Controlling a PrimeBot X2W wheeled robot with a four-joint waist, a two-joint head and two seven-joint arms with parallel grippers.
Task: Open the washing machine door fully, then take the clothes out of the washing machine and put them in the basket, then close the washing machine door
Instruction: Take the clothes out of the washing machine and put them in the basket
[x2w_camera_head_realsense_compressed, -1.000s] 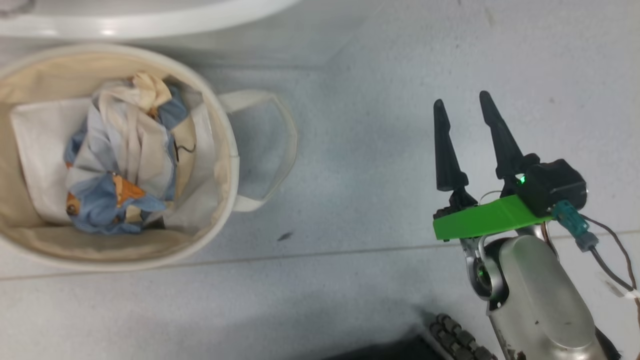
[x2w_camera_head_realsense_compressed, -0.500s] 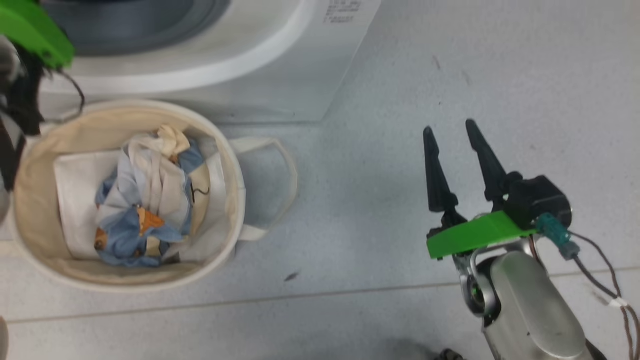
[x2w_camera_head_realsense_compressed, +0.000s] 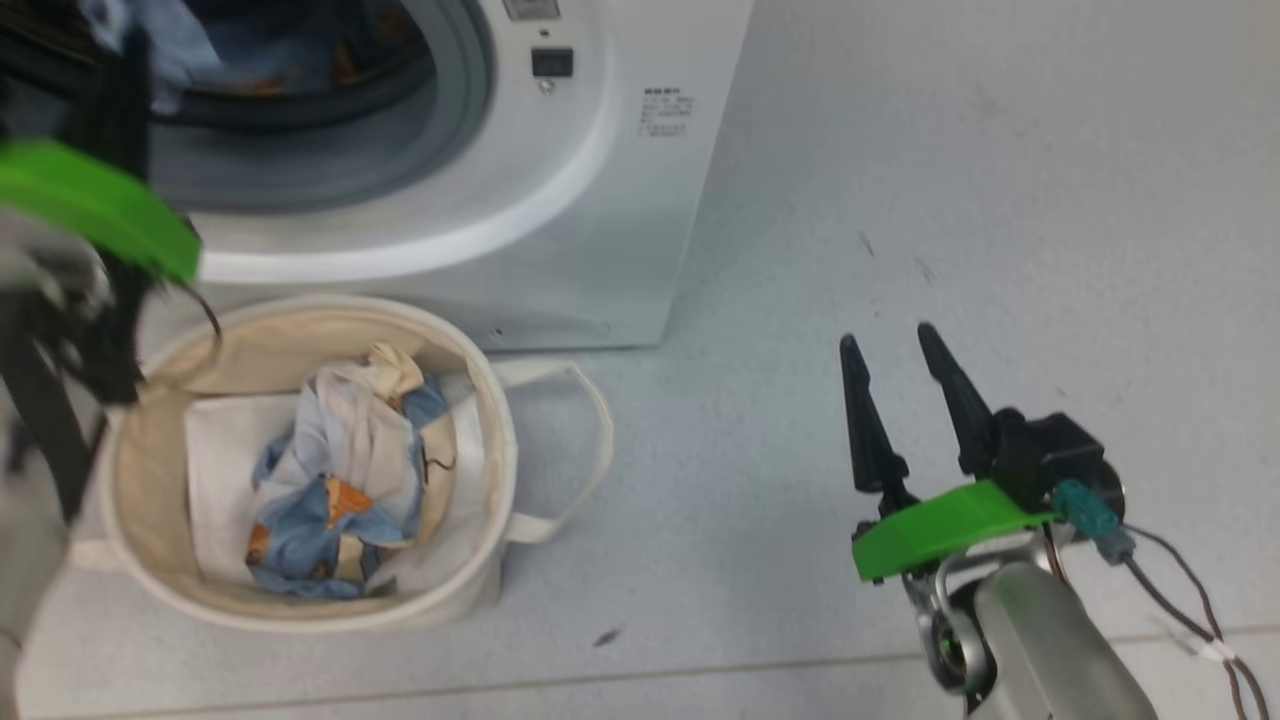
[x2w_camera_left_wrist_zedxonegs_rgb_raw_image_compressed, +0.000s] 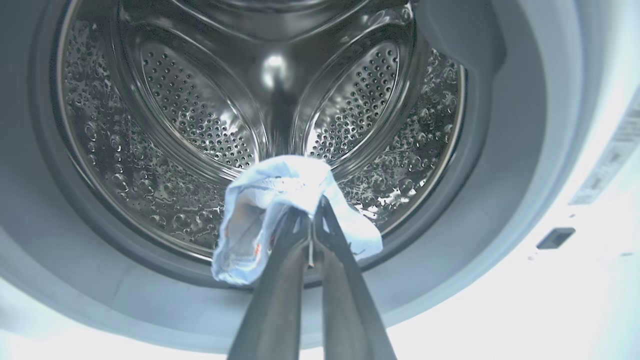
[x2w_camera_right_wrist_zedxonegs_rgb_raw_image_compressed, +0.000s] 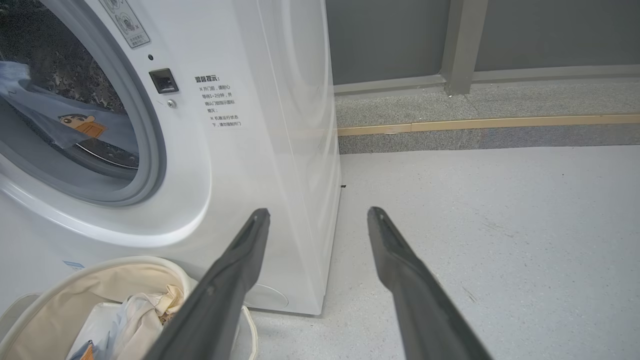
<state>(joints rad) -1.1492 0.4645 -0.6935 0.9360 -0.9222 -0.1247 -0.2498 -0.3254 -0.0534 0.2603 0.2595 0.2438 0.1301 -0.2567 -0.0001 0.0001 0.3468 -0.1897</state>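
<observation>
The white washing machine (x2w_camera_head_realsense_compressed: 620, 200) stands at the upper left; its door is out of view. My left gripper (x2w_camera_left_wrist_zedxonegs_rgb_raw_image_compressed: 312, 210) is shut on a pale blue piece of the clothes (x2w_camera_left_wrist_zedxonegs_rgb_raw_image_compressed: 280, 200), held just in front of the steel drum (x2w_camera_left_wrist_zedxonegs_rgb_raw_image_compressed: 200, 115). From the right wrist, blue fabric with an orange motif (x2w_camera_right_wrist_zedxonegs_rgb_raw_image_compressed: 75, 122) shows in the drum opening. The cream basket (x2w_camera_head_realsense_compressed: 500, 400) sits on the floor below the opening, with blue and cream clothes (x2w_camera_head_realsense_compressed: 340, 470) piled inside. My right gripper (x2w_camera_head_realsense_compressed: 888, 338) hangs open over bare floor to the right of the machine, holding nothing.
Grey floor (x2w_camera_head_realsense_compressed: 950, 150) stretches to the right of the machine. A grey wall with a wooden strip (x2w_camera_right_wrist_zedxonegs_rgb_raw_image_compressed: 490, 122) along its base runs behind. The basket's loop handle (x2w_camera_head_realsense_compressed: 590, 440) sticks out to the right.
The head camera has tilted up, bringing the machine's opening and my left arm's green mount into view. The right gripper stays open but has risen a little.
</observation>
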